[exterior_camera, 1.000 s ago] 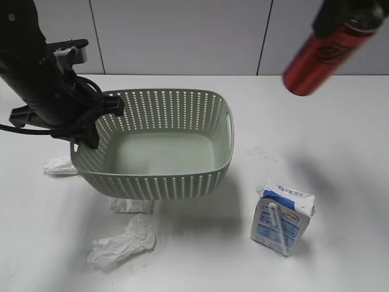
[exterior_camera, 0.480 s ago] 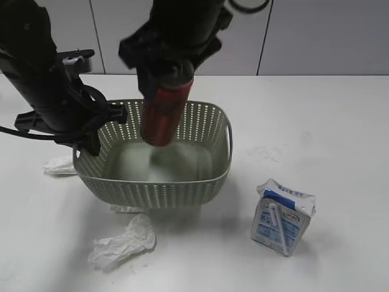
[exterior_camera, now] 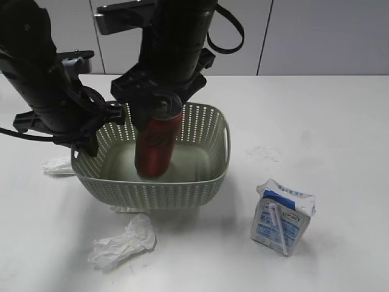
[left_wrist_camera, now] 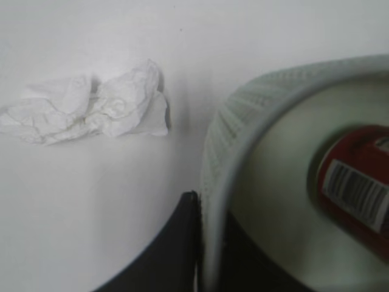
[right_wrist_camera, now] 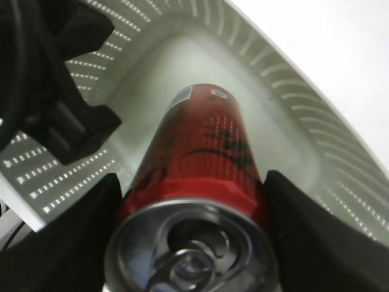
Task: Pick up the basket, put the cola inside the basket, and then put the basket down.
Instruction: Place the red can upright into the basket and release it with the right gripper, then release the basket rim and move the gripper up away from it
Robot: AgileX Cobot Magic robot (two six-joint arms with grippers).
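pale sage-green plastic fills the middle of the scene: a rectangular slotted basket with rounded corners (exterior_camera: 182,182) sits over a white table (exterior_camera: 340,134); whether its base touches the table cannot be told; the left gripper (exterior_camera: 97,131), black and wrapped in cables, is clamped on the basket's left wall, and in the left wrist view one dark finger (left_wrist_camera: 167,249) lies against the outside of the rim (left_wrist_camera: 225,164) while another dark part shows just inside it; the right gripper (exterior_camera: 161,109) reaches across from above and is closed on the top end of a tall slim red drinks can with a silver top (exterior_camera: 155,143); the can hangs nearly upright, slightly tilted, with its lower end inside the basket close to the floor; whether it touches the floor cannot be told; the right wrist view looks down the can (right_wrist_camera: 200,182) from its silver lid and pull tab, with a dark pad (right_wrist_camera: 310,237) pressed on each side and the basket floor (right_wrist_camera: 273,128) beyond; in the left wrist view the can's barcode label (left_wrist_camera: 358,198) is visible inside the basket; a crumpled white tissue (exterior_camera: 121,241) lies on the table in front of the basket, another (exterior_camera: 59,165) to its left; a blue-and-white drink carton with a straw (exterior_camera: 282,216) stands well apart to the right.
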